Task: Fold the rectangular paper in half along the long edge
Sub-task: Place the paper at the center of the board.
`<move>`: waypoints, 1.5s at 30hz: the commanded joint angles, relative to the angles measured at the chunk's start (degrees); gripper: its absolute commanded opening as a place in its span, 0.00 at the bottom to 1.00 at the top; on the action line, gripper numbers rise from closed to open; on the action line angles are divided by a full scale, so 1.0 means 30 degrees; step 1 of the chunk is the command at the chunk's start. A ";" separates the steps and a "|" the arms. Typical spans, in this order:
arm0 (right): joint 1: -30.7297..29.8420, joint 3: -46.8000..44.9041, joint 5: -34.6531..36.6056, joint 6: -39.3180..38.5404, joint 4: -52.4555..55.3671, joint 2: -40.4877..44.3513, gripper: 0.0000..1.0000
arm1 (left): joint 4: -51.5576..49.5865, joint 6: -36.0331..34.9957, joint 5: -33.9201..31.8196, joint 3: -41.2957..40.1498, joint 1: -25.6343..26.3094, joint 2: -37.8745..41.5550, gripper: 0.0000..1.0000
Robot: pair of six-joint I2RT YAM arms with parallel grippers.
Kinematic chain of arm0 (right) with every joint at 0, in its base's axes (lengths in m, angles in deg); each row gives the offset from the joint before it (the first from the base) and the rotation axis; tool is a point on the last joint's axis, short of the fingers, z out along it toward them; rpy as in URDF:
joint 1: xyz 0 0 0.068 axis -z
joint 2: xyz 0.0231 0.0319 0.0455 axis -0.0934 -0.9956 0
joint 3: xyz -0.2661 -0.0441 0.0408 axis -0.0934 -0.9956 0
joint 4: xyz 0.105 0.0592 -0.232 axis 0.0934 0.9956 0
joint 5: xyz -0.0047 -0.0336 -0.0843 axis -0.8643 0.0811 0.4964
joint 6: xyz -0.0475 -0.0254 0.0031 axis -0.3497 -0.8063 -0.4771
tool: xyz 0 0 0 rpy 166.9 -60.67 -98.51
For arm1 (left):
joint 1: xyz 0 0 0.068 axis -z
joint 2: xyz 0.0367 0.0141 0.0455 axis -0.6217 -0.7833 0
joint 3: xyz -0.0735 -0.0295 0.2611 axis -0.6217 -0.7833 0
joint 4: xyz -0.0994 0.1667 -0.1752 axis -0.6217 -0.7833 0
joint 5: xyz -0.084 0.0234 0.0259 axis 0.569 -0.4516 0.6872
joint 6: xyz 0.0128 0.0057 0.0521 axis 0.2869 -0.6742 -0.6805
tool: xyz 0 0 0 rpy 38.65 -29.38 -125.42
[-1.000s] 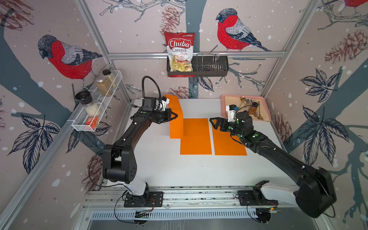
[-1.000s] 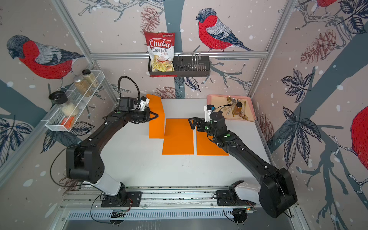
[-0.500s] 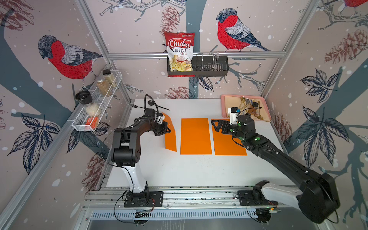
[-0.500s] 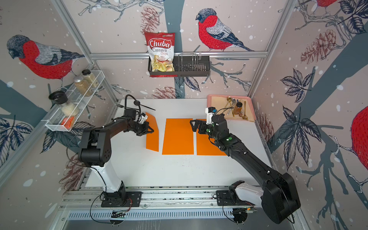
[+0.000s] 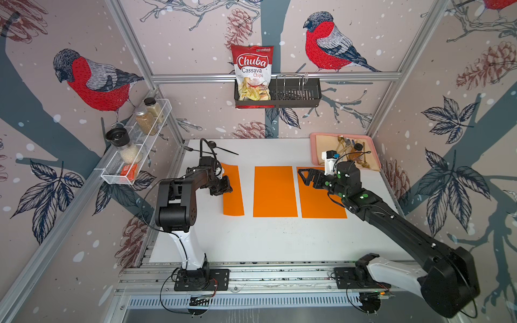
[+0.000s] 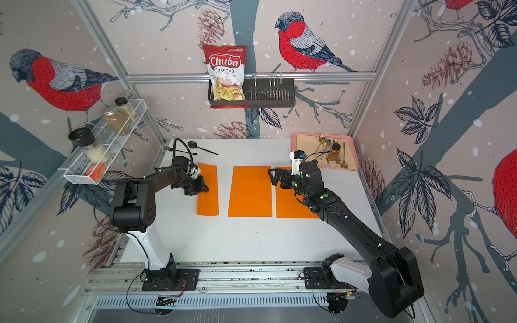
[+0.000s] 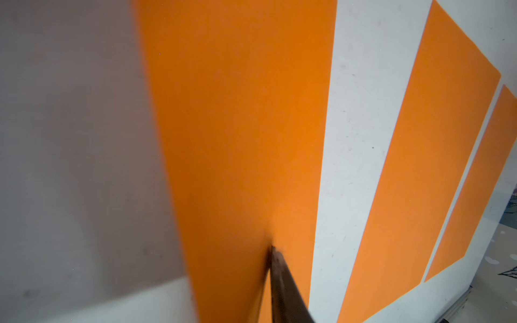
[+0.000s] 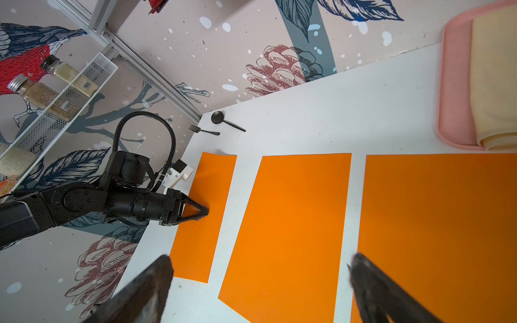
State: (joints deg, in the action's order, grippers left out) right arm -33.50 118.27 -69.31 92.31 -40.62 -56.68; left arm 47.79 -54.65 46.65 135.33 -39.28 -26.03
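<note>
Down it comes: the left arm has dropped from half a second ago, and the folded sheet (image 5: pixel 233 193), tilted up at the table's left then, now has just its left side still raised while the right arm has barely shifted. Count three orange sheets on the white table (image 5: pixel 265 240): that narrow one on the left, the middle sheet (image 5: pixel 275 191) at full width, and the right-hand sheet (image 5: pixel 314 207), partly under the right arm. The left gripper (image 5: pixel 228 188) sits at the narrow sheet's left edge. Side on in the right wrist view, its tips (image 8: pixel 206 210) look drawn together over the paper, but I cannot tell whether they pinch it. The left wrist view gives only one dark finger (image 7: pixel 279 279) against orange. The right gripper (image 5: pixel 303 177) hovers over the right-hand sheet's far left corner, fingers (image 8: pixel 151 288) spread wide, holding nothing. Two black utensils lie at the far left corner, a spoon (image 8: pixel 217 117) and a fork (image 8: pixel 202 130). One pink tray (image 5: pixel 312 148) sits far right, and only the top views show the spoons in it.
</note>
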 commanded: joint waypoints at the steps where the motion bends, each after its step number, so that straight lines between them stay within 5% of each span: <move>1: 0.0010 0.0127 -0.0187 -0.0358 0.0056 0.0143 1.00 | -0.0882 -0.0119 -0.1375 0.0514 -0.0091 0.0363 0.26; 19: 0.0208 0.0569 0.0492 -0.0484 0.0565 0.0236 1.00 | -0.3046 0.0334 -0.6868 0.2189 -0.0078 0.0661 0.28; 23: 0.0322 0.0547 0.0669 -0.0527 0.0527 0.0073 1.00 | -0.3379 0.0918 -0.8207 0.2702 0.0197 0.1245 0.21; 28: 0.0388 0.0816 0.0948 -0.0618 0.0805 -0.0110 1.00 | 0.0189 0.2886 -0.4086 0.0955 0.2022 0.3806 0.02; 33: 0.0407 0.0956 0.0903 -0.0618 0.1082 -0.0040 1.00 | 0.7661 0.7326 0.0860 -0.2989 0.3939 0.5283 0.00; 45: 0.0395 0.0737 0.0782 -0.0679 0.1649 0.0460 1.00 | 1.6323 1.2774 0.0179 -0.7365 0.5536 0.3293 0.00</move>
State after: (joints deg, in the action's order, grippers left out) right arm -32.28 120.67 -67.23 91.20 -36.11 -55.79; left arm 87.66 -21.10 47.39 114.17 -23.13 -14.95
